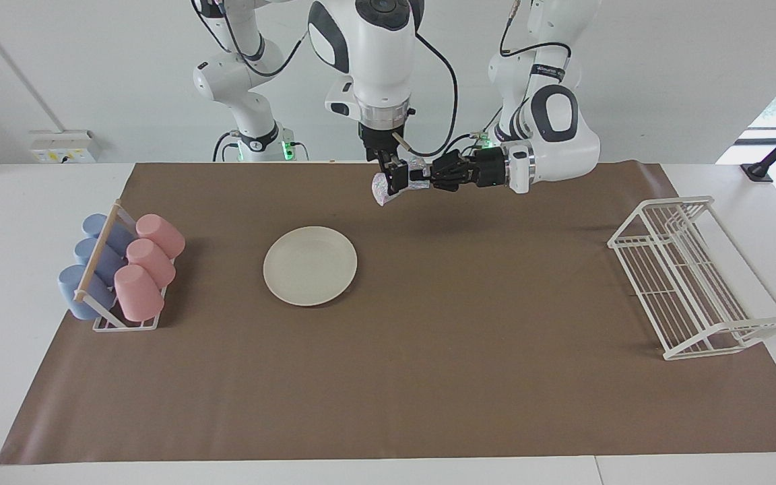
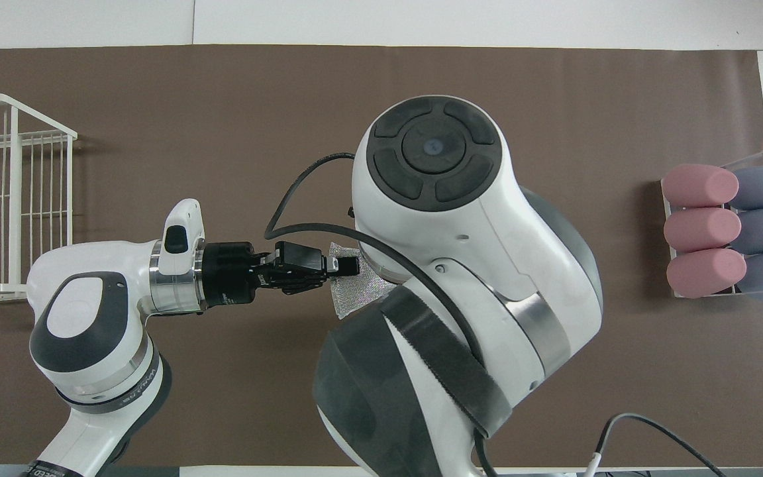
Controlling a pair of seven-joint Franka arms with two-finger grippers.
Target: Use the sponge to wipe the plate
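Gripping the sponge (image 1: 388, 187) in air, left claw (image 1: 426, 179) beside wide-open right claw (image 1: 396, 180), well above plate (image 1: 310, 265).

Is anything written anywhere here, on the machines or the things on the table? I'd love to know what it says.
Left arm: white lettering on its dark band at the overhead view's bottom edge, cut off, unreadable.
Left gripper: small white print on its black body, too small to read.
Plate, sponge, cups, rack: no writing visible.
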